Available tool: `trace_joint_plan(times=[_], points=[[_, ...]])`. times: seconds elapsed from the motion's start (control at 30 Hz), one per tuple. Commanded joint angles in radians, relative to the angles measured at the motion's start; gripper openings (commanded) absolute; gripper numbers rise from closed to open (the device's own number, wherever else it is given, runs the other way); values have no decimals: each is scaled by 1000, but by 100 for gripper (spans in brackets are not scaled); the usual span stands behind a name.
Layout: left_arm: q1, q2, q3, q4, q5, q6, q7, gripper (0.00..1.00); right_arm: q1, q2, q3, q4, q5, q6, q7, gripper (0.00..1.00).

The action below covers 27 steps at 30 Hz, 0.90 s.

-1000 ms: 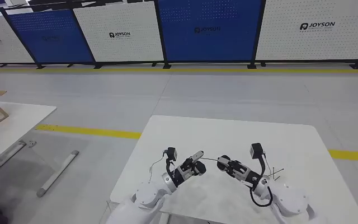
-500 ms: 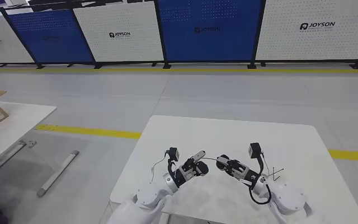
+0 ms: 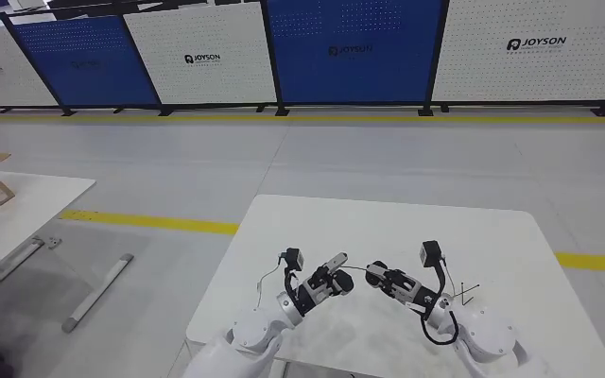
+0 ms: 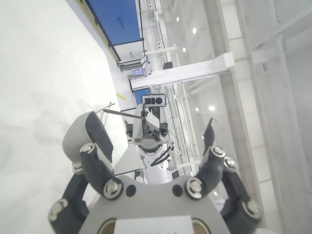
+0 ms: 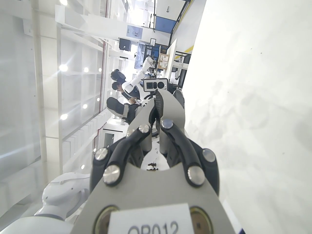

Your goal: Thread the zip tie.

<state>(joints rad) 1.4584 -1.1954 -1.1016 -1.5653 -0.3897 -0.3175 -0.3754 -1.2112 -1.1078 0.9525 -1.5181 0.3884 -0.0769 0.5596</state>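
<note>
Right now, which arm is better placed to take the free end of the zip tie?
Probably left: the left tool is open, facing the zip tie; the right tool is shut on it.

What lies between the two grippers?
In the top view, the zip tie, held by the right gripper, pointing toward the open left gripper.

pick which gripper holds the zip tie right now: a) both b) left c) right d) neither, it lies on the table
c: the right gripper is shut on the zip tie, while the left gripper stands open, gripping nothing
</note>
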Motion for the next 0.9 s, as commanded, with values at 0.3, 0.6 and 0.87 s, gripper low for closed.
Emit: trace_joint_plan(times=[0.3, 0.6, 0.87], points=[[-26, -4, 17, 25, 48, -11, 26, 47, -10, -5, 3, -21, -39, 31, -12, 0], [-38, -4, 7, 49, 34, 15, 32, 39, -10, -5, 3, -21, -39, 31, -12, 0], [-31, -1, 10, 43, 57, 20, 15, 36, -10, -5, 3, -21, -39, 31, -12, 0]])
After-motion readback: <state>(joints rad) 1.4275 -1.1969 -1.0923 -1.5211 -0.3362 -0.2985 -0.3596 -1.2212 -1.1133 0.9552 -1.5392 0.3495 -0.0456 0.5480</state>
